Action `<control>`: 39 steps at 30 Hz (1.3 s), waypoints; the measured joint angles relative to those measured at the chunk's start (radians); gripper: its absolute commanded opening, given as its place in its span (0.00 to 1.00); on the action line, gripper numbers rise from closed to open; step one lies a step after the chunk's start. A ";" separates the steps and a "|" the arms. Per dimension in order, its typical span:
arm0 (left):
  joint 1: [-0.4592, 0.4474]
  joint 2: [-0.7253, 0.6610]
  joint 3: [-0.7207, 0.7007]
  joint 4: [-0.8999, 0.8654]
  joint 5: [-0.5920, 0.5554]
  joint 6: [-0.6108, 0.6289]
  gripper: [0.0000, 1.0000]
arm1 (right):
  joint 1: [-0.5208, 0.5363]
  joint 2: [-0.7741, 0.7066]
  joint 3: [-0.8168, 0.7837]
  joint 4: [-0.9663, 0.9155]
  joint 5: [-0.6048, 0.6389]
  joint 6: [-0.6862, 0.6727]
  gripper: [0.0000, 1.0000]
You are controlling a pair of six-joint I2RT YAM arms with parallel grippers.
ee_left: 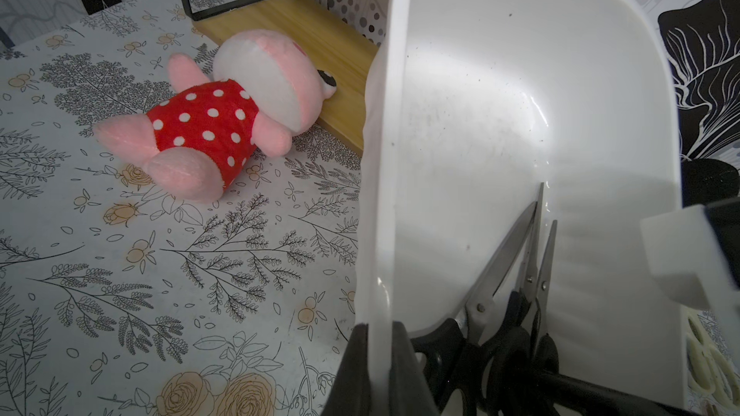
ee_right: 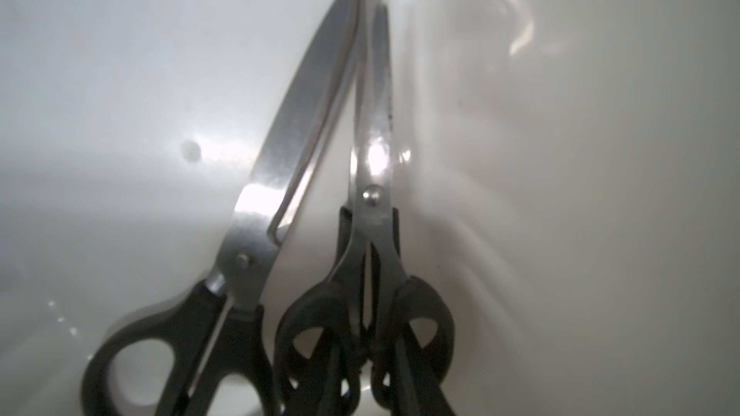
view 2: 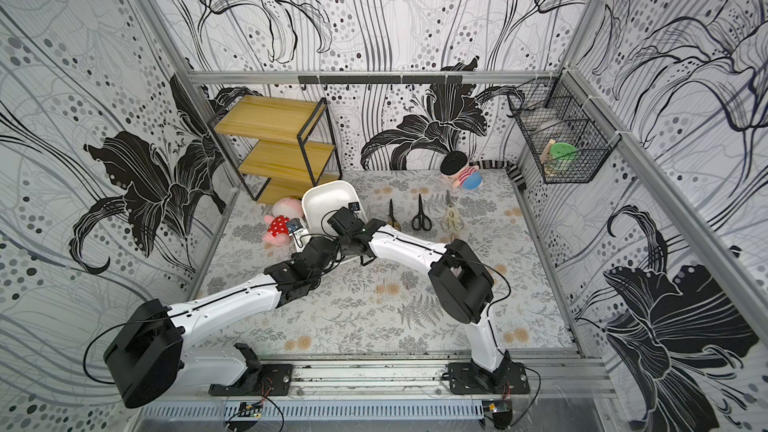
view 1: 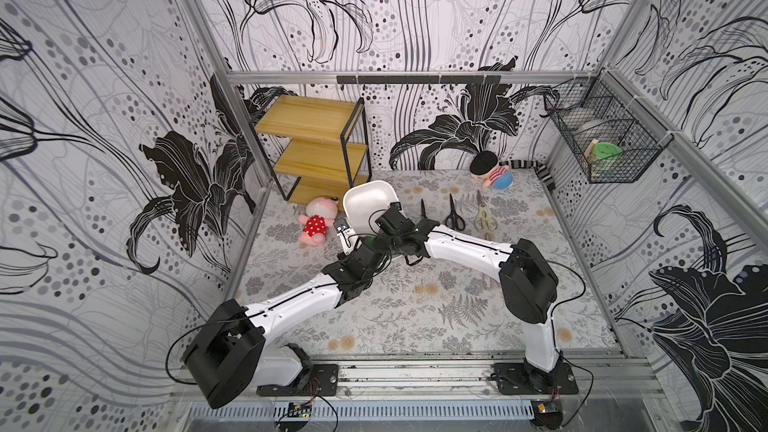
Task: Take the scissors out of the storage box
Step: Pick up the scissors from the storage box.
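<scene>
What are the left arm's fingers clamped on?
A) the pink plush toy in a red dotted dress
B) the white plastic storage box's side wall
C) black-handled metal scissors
B: in the left wrist view, the left arm's fingers pinch the side wall of the white plastic storage box.

Black-and-white lily wallpaper (view 1: 415, 14) surrounds a floral-patterned tabletop (view 1: 395, 317), with a wooden shelf (view 1: 309, 118) in the back corner.

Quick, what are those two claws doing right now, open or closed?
Left gripper: shut on the storage box rim.
Right gripper: inside the box at the black-handled scissors; open or shut cannot be told.
</scene>
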 measured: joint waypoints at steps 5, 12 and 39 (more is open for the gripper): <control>-0.002 0.031 0.000 0.000 0.004 -0.019 0.00 | 0.000 -0.051 -0.053 0.005 -0.006 -0.023 0.00; 0.012 0.061 0.006 -0.002 0.016 -0.033 0.00 | 0.000 -0.113 -0.079 0.026 -0.038 -0.058 0.00; 0.162 0.065 0.013 -0.059 0.076 -0.031 0.00 | 0.000 -0.305 -0.122 0.009 -0.052 -0.130 0.00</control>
